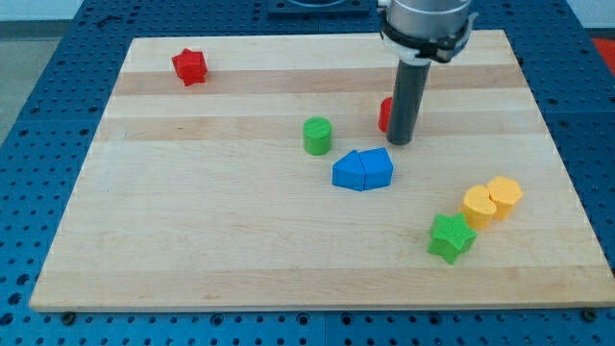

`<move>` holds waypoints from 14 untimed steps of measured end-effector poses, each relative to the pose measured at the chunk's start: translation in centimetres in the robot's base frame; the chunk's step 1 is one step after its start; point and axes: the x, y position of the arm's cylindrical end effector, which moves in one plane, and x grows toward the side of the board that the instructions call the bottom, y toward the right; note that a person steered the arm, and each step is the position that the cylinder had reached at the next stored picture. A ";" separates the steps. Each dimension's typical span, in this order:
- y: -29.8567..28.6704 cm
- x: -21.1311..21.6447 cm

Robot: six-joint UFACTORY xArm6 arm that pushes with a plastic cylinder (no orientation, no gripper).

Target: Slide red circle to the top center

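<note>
My tip [400,141], a bare rod clamping nothing, touched the red circle [384,114] in the board's upper middle; an off-centre push risked it slipping sideways.

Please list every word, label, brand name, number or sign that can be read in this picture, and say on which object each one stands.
There are none: no readable text, number or sign shows anywhere.
The wooden board is bare wood.
The blocks, such as the red star and the green cylinder, have plain faces.
The rod ending in my tip carries no legible marking.
</note>
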 end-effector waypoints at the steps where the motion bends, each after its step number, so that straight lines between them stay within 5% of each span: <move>1: 0.0 -2.8; 3: 1.4 -6.8; 4: 7.6 -8.4; 7: 1.4 -7.8; 9: -0.9 -11.3; 14: 6.1 -12.5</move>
